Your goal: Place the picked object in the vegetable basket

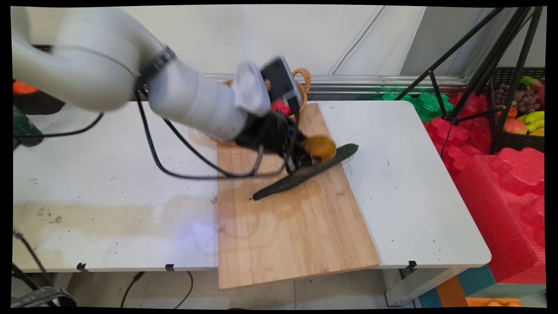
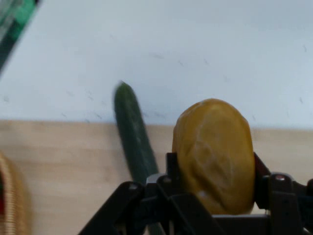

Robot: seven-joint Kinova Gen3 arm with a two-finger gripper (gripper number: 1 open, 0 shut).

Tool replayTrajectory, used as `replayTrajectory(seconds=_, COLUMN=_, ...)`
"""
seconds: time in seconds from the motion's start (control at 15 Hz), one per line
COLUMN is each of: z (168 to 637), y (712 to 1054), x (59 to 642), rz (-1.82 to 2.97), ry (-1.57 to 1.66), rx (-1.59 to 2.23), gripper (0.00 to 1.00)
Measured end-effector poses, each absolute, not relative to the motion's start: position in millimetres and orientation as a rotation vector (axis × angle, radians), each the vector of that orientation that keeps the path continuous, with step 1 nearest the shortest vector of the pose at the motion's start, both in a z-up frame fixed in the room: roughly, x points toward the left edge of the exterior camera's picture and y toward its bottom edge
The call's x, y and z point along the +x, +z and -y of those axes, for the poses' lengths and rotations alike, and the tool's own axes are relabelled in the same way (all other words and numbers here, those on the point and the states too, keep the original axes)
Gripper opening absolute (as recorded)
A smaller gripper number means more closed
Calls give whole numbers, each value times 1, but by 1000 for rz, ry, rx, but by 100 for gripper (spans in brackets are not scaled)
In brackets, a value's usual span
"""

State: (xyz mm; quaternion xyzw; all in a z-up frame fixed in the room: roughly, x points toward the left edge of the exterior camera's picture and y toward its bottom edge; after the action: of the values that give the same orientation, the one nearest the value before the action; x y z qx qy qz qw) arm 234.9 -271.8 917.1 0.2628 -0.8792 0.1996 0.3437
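My black gripper (image 1: 310,153) is shut on a yellow-brown potato (image 1: 320,148), held well above the wooden cutting board (image 1: 296,231). In the hand view the potato (image 2: 215,154) fills the space between the fingers (image 2: 171,171). A long dark green cucumber (image 1: 301,174) lies diagonally on the board right under and beside the gripper, its far tip reaching over the board's right edge onto the white table (image 1: 405,183). The hand view shows the cucumber (image 2: 133,134) left of the potato, partly hidden by the gripper's linkage.
A wicker basket (image 1: 303,78) holding something red stands at the board's far end, mostly behind the arm. Black cables (image 1: 174,170) hang from the arm over the table's left half. A black tripod (image 1: 479,65) and red foam blocks (image 1: 501,183) stand off the table's right side.
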Motion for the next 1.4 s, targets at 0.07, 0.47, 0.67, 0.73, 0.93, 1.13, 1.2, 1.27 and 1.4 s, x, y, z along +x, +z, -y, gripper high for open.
replayTrajectory(seconds=0.07, z=274, y=924, x=239, rz=2265, ry=526, rx=690, gripper=0)
replayTrajectory(seconds=0.47, z=308, y=968, x=291, rz=2120, ry=642, rx=811, gripper=0)
replayTrajectory(seconds=0.67, z=331, y=970, x=313, rz=2097, ry=692, rx=890, gripper=0)
replayTrajectory(seconds=0.73, z=339, y=969, x=319, rz=2096, ry=707, rx=913, gripper=0)
replayTrajectory(seconds=0.93, z=361, y=963, x=337, rz=2114, ry=742, rx=969, gripper=0)
replayTrajectory(seconds=1.13, z=389, y=947, x=358, rz=2158, ry=767, rx=1036, gripper=0)
replayTrajectory(seconds=1.2, z=396, y=943, x=363, rz=2171, ry=770, rx=1050, gripper=0)
replayTrajectory(seconds=1.27, z=402, y=938, x=367, rz=2186, ry=772, rx=1062, gripper=0)
replayTrajectory(seconds=1.4, z=421, y=924, x=375, rz=2231, ry=771, rx=1083, gripper=0)
